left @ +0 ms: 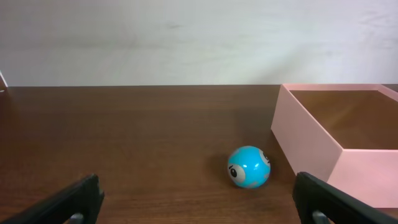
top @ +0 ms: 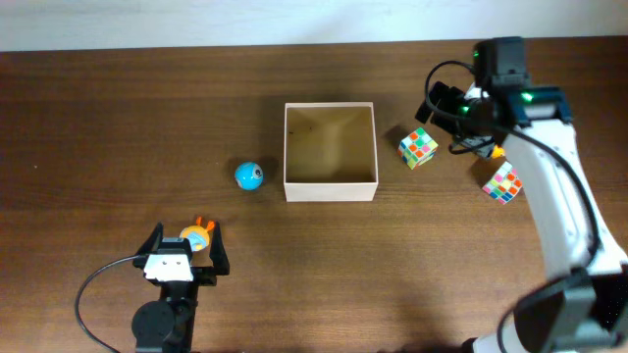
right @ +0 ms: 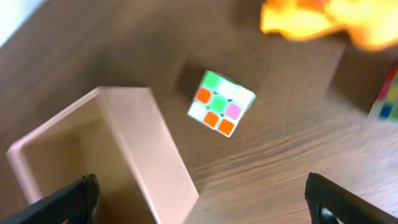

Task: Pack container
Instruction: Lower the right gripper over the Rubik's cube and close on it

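The container (top: pixel 330 189) stands upright at the centre of the table (top: pixel 118 118). Nothing is seen inside it, so packing is judged not yet begun.

The right end effector (top: pixel 442 103) is held open above the table, with its jaws spread wide and nothing gripped. A colour cube (top: pixel 418 147) lies just beside the container's right wall without touching it, between that wall and the right end effector. In the right wrist view, the cube (right: pixel 221 102) is ahead of the open jaws and the container wall (right: pixel 155 143) is to the left. The cube has no long axis. It is turned at an angle to the container wall, so the jaws would have to be aligned to a pair of flat faces. A second cube (top: pixel 501 182) lies further right.

The left end effector (top: pixel 184 245) is likewise open and empty. In the overhead view, a small orange toy (top: pixel 197 235) appears between its fingers. A blue ball (top: pixel 248 176) lies ahead, left of the container and apart from it.

The right arm is nearer the cubes, and the left arm is nearer the ball and the toy.
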`<state>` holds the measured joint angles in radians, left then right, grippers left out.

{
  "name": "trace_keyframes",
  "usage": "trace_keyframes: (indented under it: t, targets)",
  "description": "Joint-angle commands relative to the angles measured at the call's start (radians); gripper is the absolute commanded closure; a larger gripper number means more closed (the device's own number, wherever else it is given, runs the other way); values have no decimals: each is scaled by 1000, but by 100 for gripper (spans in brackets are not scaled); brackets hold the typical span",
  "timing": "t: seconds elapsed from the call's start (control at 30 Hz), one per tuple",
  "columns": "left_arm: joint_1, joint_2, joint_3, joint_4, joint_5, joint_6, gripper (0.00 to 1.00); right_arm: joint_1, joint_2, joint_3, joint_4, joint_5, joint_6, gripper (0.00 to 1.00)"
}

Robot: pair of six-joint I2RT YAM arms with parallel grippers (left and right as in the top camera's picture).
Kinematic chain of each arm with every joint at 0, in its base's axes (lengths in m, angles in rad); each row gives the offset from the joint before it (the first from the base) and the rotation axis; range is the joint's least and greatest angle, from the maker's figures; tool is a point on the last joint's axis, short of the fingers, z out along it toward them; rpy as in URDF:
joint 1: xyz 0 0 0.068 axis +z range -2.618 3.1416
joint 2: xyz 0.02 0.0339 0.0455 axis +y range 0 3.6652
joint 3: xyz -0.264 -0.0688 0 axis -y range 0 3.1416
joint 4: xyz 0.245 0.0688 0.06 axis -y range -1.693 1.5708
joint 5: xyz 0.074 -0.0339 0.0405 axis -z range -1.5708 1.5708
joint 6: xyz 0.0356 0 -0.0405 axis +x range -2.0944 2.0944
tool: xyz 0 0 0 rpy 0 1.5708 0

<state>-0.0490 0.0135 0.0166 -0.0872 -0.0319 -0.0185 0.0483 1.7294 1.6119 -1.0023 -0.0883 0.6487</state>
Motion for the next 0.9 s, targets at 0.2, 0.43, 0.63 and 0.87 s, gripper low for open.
trace_keyframes:
  t: [0.2, 0.43, 0.63, 0.87]
  targets:
    - [0, -8, -3, -3, 14, 15, 1, -3, 208, 17, 37, -13, 266, 0]
    - [0, -8, -3, -3, 14, 15, 1, -3, 288, 17, 88, -28, 312, 1]
    - [0, -8, -3, -3, 14, 15, 1, -3, 332, 17, 158, -34, 330, 0]
    - [0, -8, -3, -3, 14, 15, 1, -3, 383, 17, 193, -32, 336, 0]
